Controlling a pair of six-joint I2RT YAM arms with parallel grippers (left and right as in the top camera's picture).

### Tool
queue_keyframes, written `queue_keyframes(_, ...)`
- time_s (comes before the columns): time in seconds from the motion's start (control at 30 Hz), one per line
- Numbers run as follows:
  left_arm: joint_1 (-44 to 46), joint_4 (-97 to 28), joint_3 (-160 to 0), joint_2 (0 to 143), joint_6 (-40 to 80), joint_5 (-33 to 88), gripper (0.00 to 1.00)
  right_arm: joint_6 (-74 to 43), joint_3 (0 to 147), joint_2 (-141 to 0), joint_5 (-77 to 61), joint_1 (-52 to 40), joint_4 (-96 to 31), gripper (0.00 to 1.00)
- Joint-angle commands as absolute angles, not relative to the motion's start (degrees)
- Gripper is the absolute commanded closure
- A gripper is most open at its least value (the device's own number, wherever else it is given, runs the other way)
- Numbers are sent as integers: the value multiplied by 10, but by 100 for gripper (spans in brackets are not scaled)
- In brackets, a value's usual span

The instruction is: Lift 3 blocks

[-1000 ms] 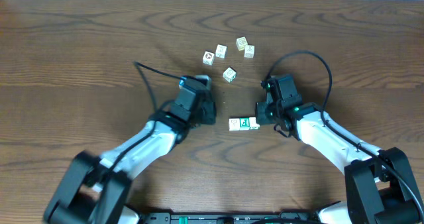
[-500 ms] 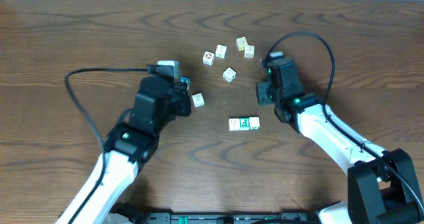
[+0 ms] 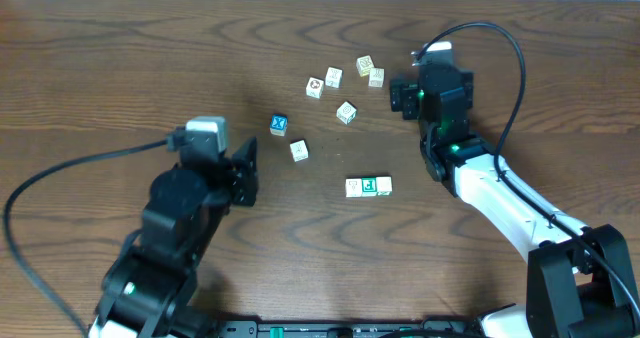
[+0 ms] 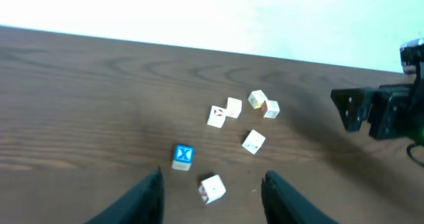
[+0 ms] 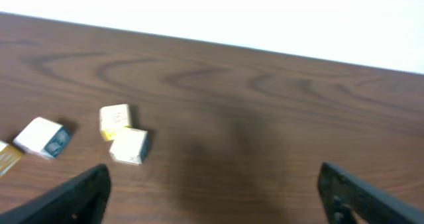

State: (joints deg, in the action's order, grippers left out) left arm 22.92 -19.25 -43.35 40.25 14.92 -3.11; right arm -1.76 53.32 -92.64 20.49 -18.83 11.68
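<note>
Blocks (image 3: 368, 186) apart from right claw (image 5: 213, 187)

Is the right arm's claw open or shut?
Open. In its wrist view, the right claw has its two fingers spread far apart, with nothing held between them.
</note>
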Motion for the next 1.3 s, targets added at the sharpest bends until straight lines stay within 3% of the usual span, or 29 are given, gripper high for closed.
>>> queue_keyframes(0.0, 227, -210, -447, 363, 146, -62, 44, -12, 540, -929, 229, -175, 121, 1)
queue_keyframes(0.3, 227, -238, -447, 274, 146, -89, 28, -12, 540, -929, 225, -163, 94, 1)
queue_keyframes(0.83, 227, -240, -447, 241, 146, -82, 27, -12, 540, -929, 220, -163, -36, 1)
queue_keyframes(1.27, 227, -245, -446, 244, 146, -131, 27, -12, 540, -929, 220, -163, -71, 1)
